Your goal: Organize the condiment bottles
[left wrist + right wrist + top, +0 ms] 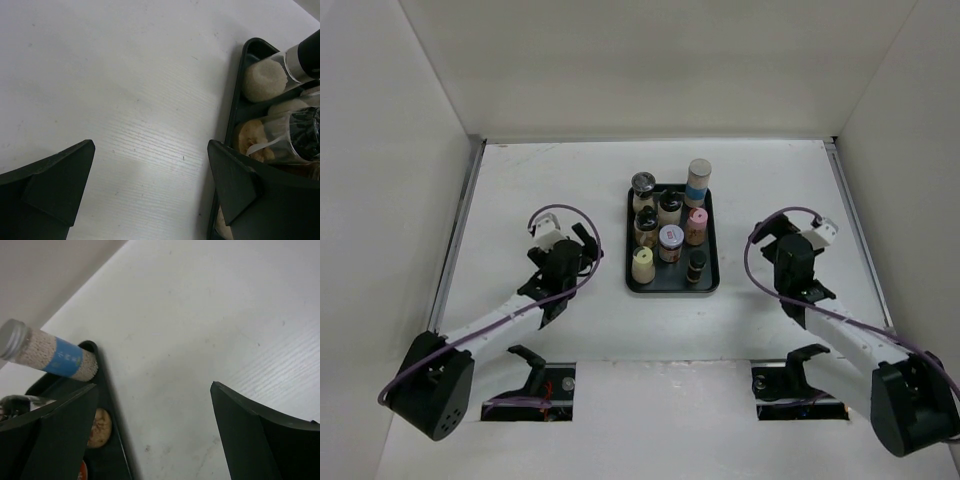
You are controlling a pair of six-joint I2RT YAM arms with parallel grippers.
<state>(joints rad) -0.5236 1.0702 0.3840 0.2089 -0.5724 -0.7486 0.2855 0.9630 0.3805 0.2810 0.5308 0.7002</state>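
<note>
Several condiment bottles stand upright in a flat black tray [712, 250] at the table's middle. Among them are a tall jar with a silvery cap and blue band [698, 181], a pink-capped jar [696, 226], a cream shaker [642, 265], black-capped jars [669, 206] and a small dark bottle [696, 266]. My left gripper [588, 246] is open and empty, just left of the tray. My right gripper [767, 238] is open and empty, just right of it. The left wrist view shows the tray's rim [234, 107] and jars [264, 80]. The right wrist view shows the blue-banded jar [50, 352].
White walls enclose the table at the back and both sides. Bare white tabletop lies between each gripper's fingers [150, 150] [165, 390]. The tray's right rim [107, 405] runs beside my right gripper's left finger.
</note>
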